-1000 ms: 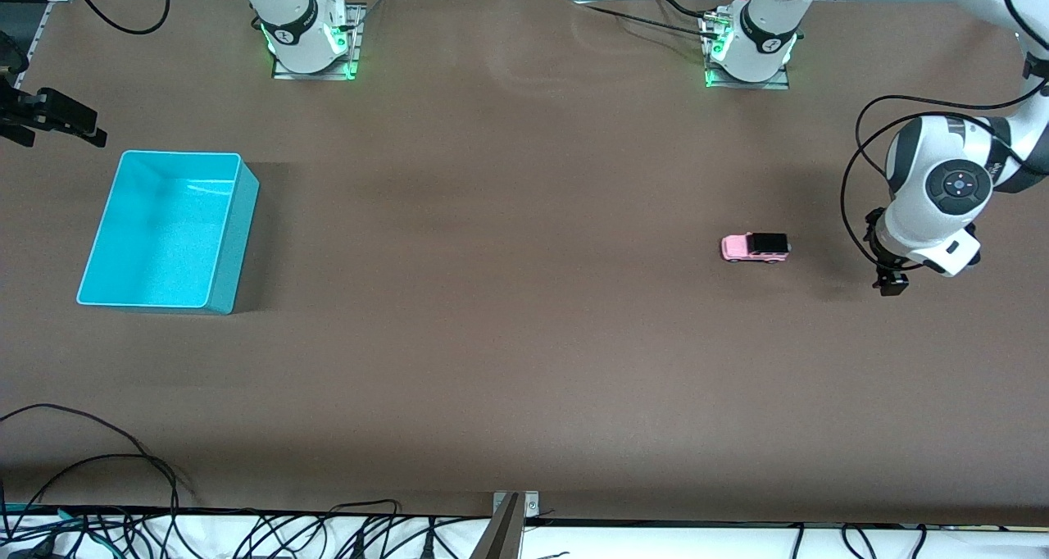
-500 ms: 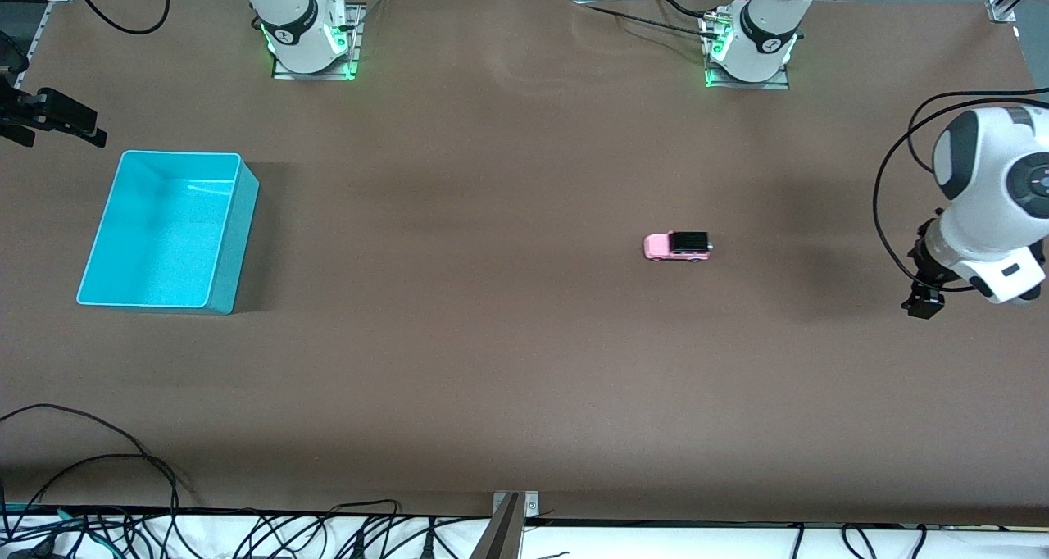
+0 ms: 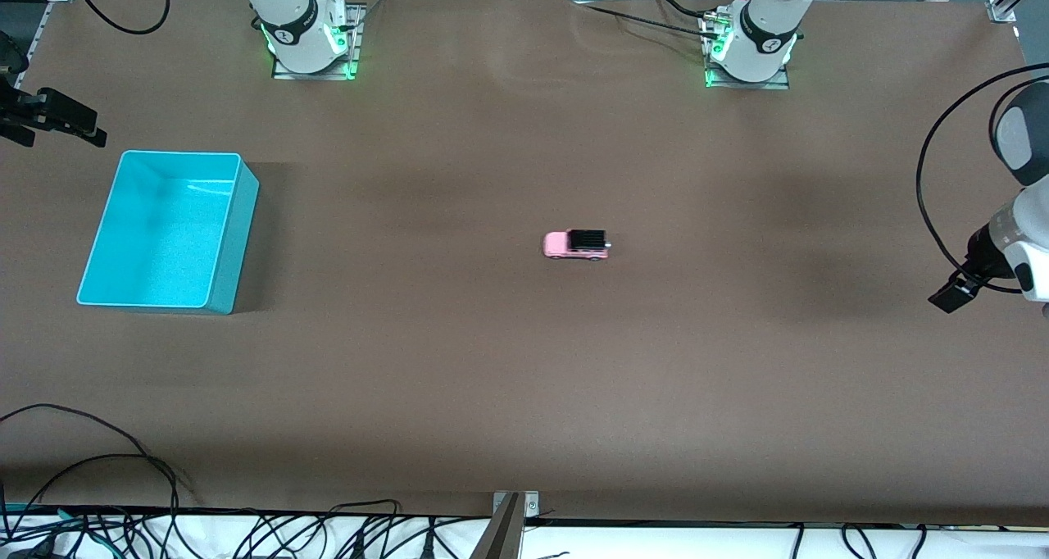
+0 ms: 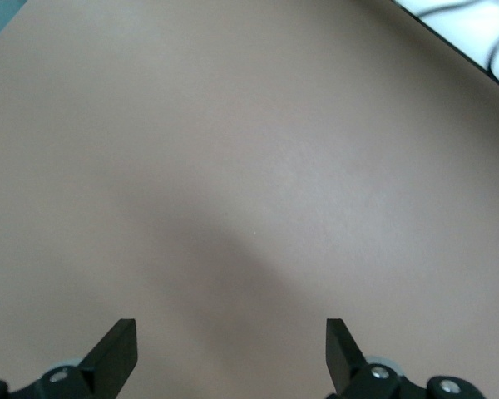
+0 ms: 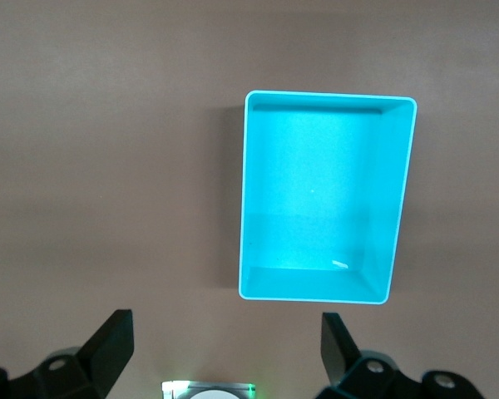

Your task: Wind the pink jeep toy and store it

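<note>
**Jeep loose mid-tabletop, both claws empty**

Pink jeep toy stands on its wheels near the middle of the tabletop, side-on to the front camera, pink hood toward the right arm's end, black roof toward the left arm's end. Nothing touches it.

Handling, judged: small, rigid, light; hard plastic or die-cast body, likely slick on the flat sides. Free wheels mean it will roll under any push along its length. Best hold looks like a pinch across the two flat body sides, below the roof, coming down from above, so the wheels stay clear and the toy cannot squirt out lengthwise.

Turquoise bin sits well apart from the jeep, toward the right arm's end; its interior looks empty in the right wrist view.

Left claw hangs over the left arm's end of the tabletop, well apart from the jeep; fingers spread wide, only bare tabletop between them. Right claw hovers high over the tabletop beside the bin, fingers likewise wide apart, holding nothing; this arm waits.

Change over the last second: the jeep has travelled along the tabletop from close to the left claw toward the bin, keeping its heading, so it appears to be running under its own wind. The left arm has pulled away toward its end of the tabletop. Bin unmoved.
</note>
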You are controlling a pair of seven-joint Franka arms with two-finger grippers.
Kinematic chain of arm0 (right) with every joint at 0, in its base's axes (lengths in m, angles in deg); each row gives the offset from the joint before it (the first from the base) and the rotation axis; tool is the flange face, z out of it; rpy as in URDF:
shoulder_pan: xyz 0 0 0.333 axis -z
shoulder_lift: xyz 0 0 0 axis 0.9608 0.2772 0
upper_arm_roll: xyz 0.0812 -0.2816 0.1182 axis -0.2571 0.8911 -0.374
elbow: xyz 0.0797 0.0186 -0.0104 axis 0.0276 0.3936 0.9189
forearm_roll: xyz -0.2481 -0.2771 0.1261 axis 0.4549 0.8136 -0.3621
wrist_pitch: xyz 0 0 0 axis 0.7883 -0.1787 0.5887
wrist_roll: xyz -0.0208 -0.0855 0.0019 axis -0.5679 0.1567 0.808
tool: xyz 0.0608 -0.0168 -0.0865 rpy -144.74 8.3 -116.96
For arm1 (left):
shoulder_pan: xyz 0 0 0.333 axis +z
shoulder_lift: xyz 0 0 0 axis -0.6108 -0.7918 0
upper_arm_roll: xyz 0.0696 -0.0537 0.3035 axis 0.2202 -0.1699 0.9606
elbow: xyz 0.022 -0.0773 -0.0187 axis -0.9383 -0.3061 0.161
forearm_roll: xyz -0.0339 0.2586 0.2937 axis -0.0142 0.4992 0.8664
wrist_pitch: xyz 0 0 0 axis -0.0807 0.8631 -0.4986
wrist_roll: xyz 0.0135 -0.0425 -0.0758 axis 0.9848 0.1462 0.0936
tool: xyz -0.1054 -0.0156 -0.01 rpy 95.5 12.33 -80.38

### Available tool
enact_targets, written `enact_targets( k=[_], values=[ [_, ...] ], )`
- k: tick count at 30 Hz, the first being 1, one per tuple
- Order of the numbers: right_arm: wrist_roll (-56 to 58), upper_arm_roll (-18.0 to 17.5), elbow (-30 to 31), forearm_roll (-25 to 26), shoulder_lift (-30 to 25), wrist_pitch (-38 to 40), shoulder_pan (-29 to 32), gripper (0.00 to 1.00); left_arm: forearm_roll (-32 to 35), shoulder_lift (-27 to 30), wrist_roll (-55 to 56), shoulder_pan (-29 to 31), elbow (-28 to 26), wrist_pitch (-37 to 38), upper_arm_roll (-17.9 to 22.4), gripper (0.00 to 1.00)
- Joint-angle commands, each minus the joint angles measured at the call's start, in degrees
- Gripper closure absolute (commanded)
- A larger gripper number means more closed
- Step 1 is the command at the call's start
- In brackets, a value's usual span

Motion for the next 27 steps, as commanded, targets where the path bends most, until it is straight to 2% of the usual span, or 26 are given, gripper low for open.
enact_targets(
  k=[1,7,13,20,27],
  values=[
    [0.8,-0.1,-1.7,0.1,0.6,1.4,0.0,0.0,-2.7,1.4,-15.2,0.4,3.1,5.0,-0.4,0.0],
    [0.8,-0.1,-1.7,0.1,0.6,1.7,-0.1,0.0,-9.0,1.4,-25.9,0.4,8.4,10.0,0.0,0.0],
    [0.7,-0.1,-1.7,0.1,0.6,2.8,0.0,0.0,-9.7,1.4,-31.9,0.3,11.6,14.9,-0.5,0.0],
    [0.6,-0.1,-1.7,0.1,0.6,2.7,-0.1,0.0,-11.3,3.7,-44.1,-0.1,11.6,16.4,-1.5,0.0],
    [0.6,-0.1,-1.7,0.1,0.6,2.5,0.0,0.0,-13.5,6.0,-44.3,-0.1,10.5,16.4,-1.7,0.0]
  ],
)
